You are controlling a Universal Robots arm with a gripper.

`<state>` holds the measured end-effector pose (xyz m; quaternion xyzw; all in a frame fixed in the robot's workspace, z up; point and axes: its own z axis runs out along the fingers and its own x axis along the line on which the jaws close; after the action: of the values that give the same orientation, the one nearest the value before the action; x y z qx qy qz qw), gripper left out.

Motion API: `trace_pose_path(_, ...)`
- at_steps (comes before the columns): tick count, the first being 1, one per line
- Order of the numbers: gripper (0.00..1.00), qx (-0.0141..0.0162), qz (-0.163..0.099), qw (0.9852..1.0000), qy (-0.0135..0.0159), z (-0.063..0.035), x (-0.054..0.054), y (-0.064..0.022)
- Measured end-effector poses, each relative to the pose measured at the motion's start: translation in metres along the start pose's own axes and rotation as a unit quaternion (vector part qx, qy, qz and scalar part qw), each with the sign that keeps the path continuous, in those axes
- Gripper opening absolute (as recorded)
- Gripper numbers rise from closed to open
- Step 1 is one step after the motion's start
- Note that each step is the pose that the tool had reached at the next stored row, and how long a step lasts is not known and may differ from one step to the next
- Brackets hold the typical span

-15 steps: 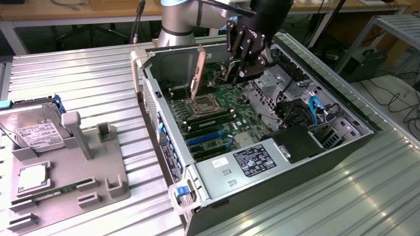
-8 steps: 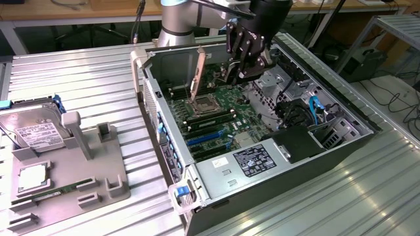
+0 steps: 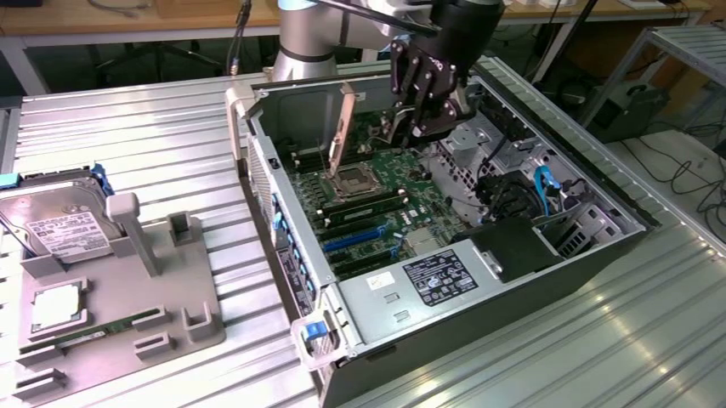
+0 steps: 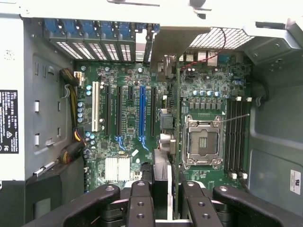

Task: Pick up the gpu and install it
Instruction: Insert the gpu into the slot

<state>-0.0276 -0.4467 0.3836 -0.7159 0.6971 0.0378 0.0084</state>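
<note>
Hand (image 3: 422, 119) grips gpu (image 3: 339, 127) upright over open case (image 3: 477, 280)

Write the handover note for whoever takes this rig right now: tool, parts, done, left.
Tool: shut on the gpu, inside the open computer case, above the motherboard.
Gpu: held edge-on between the fingers, clear of the board.
Done: pickup; the gpu is in the case.
Left: seating. The gpu is not yet in a slot, and the long blue slot is bare.
</note>
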Motion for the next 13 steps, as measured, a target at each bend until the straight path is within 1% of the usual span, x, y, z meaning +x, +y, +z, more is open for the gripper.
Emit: trace_pose_path(13,0.28,0.0000,0.000,1.0000,0.0000,0.0044,0.0005,-0.0002)
